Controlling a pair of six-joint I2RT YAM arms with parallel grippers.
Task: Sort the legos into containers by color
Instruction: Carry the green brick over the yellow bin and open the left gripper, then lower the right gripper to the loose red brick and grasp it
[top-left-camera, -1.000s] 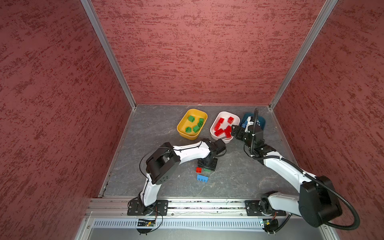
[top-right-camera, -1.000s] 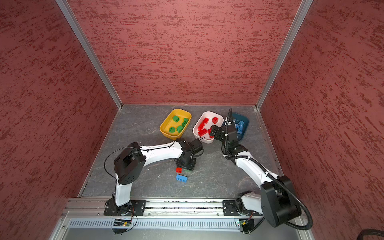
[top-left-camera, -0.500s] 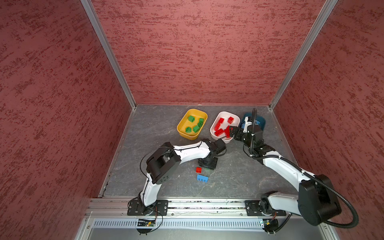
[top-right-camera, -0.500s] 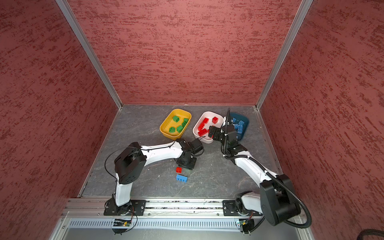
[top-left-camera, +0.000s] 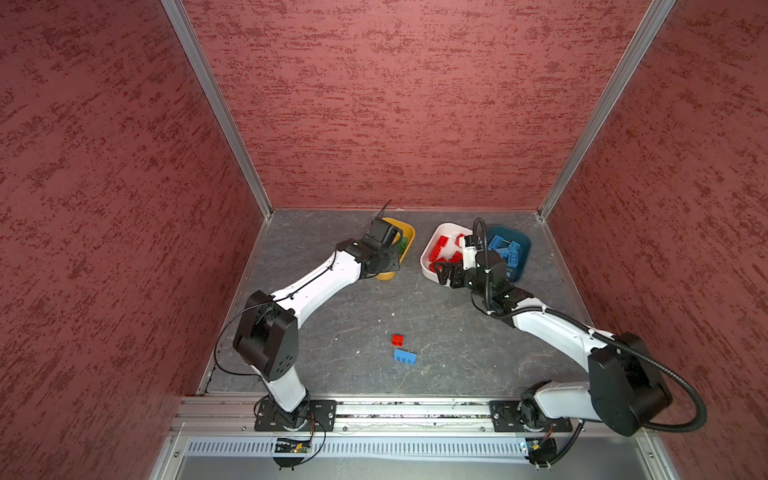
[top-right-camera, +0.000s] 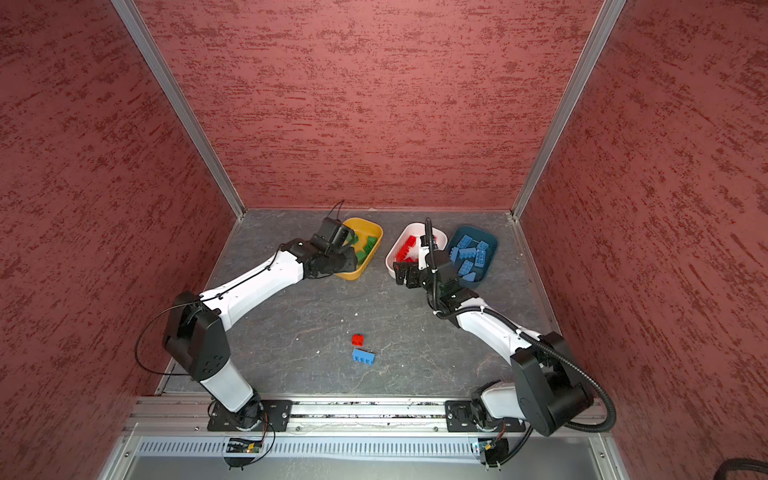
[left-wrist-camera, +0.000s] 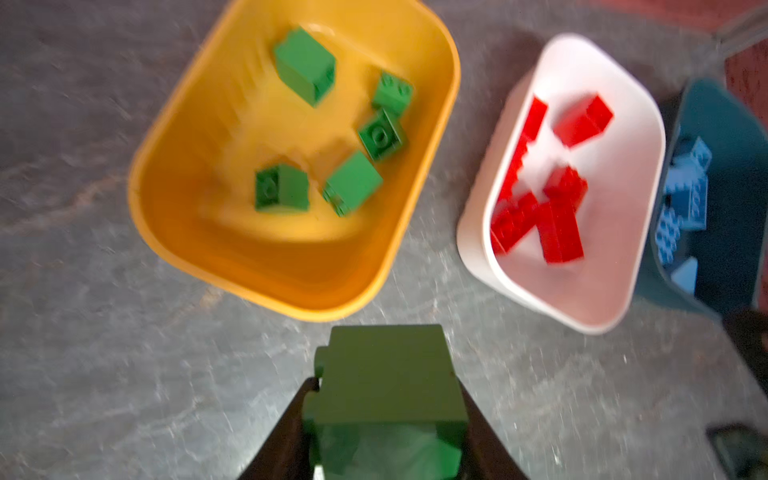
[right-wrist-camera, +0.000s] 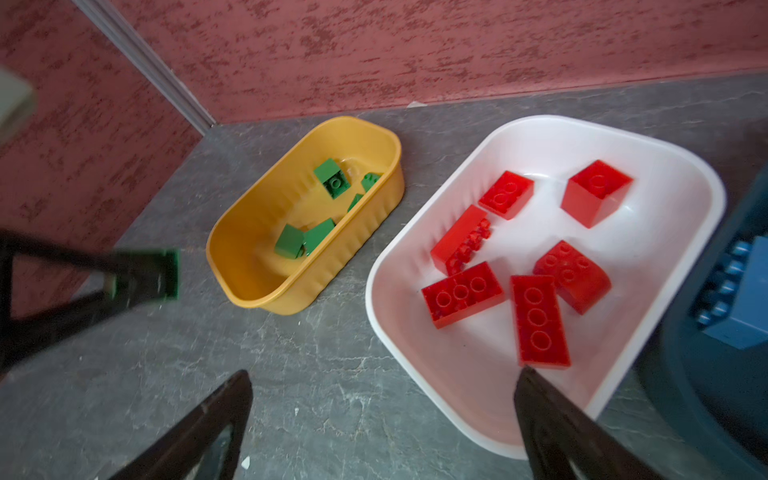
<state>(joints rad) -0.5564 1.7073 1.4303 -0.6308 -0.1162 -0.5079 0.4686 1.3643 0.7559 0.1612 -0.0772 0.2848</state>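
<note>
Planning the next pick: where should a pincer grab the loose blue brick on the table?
Come straight down on the blue brick, across its narrow width, nearer the end away from the red brick. It lies long and low, studs seemingly pointing sideways, and the red one crowds its other end.

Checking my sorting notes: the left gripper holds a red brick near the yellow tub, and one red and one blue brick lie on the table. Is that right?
No. The left gripper holds a green brick, not a red one; the left wrist view shows it. The rest stands.
</note>
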